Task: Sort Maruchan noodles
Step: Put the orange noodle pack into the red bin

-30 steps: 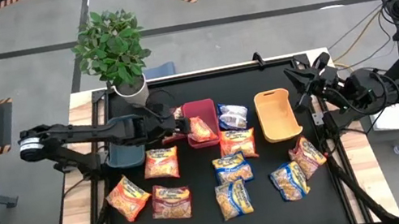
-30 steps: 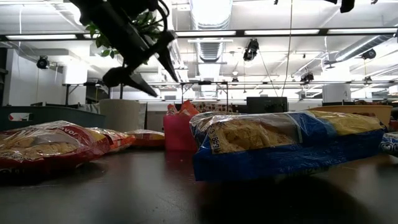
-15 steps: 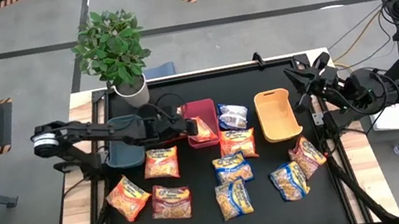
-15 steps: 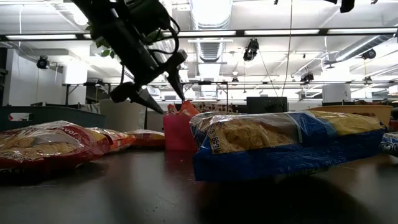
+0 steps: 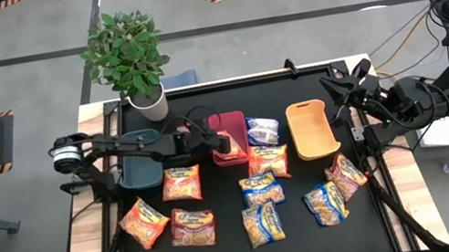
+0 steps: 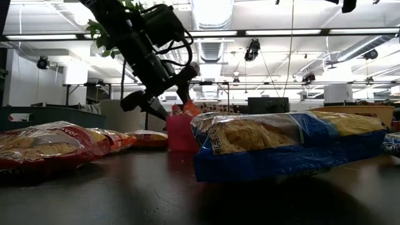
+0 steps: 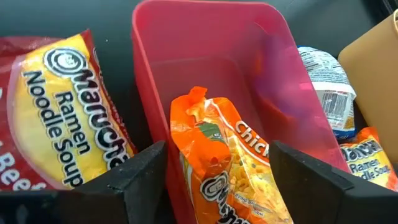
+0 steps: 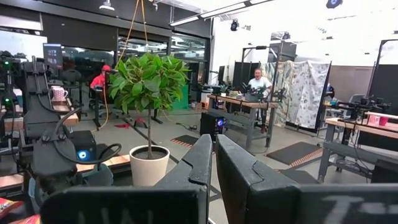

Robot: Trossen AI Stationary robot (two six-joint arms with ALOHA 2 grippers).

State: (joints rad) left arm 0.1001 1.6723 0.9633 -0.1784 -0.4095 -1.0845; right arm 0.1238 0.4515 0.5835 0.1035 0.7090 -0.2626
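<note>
Fingers of my left gripper (image 7: 217, 168) stand spread either side of an orange Maruchan chicken packet (image 7: 233, 168) in the red bin (image 7: 161, 37), centre frame, unclamped. Right gripper (image 8: 211, 165), far right, is closed on nothing.

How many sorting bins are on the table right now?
3. A teal bin on the left, a red bin in the middle holding an orange packet, and a tan bin on the right. No others appear hidden.
</note>
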